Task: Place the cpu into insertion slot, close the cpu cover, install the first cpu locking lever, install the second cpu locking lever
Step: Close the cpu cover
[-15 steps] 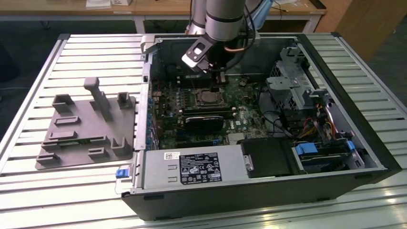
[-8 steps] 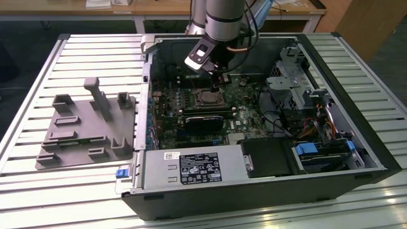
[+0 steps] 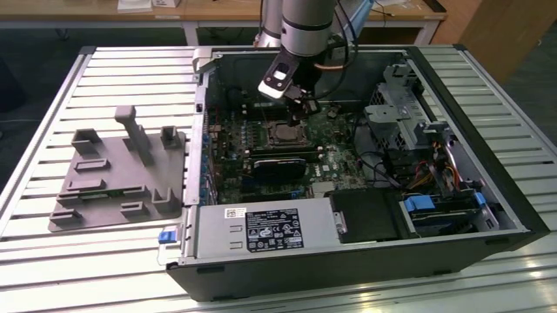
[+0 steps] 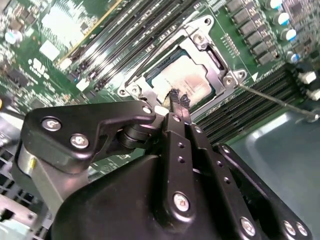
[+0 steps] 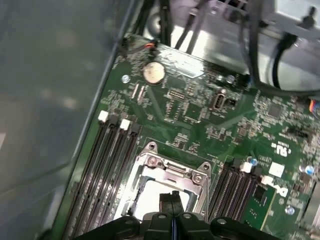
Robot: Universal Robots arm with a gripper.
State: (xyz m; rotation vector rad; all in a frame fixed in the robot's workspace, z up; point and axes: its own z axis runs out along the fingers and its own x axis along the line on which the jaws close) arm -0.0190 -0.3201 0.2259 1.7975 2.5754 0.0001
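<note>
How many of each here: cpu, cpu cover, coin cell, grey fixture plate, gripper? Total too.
cpu: 1
cpu cover: 1
coin cell: 1
grey fixture plate: 1
gripper: 1
Total: 5

- Exterior view: bright light from above; glare whitens the table (image 3: 78, 274) slats.
- The case (image 3: 348, 277) interior sits in dimmer shade.
- First wrist view: the cpu (image 5: 150, 202) top glares white; the board (image 5: 200, 110) is unevenly lit.
</note>
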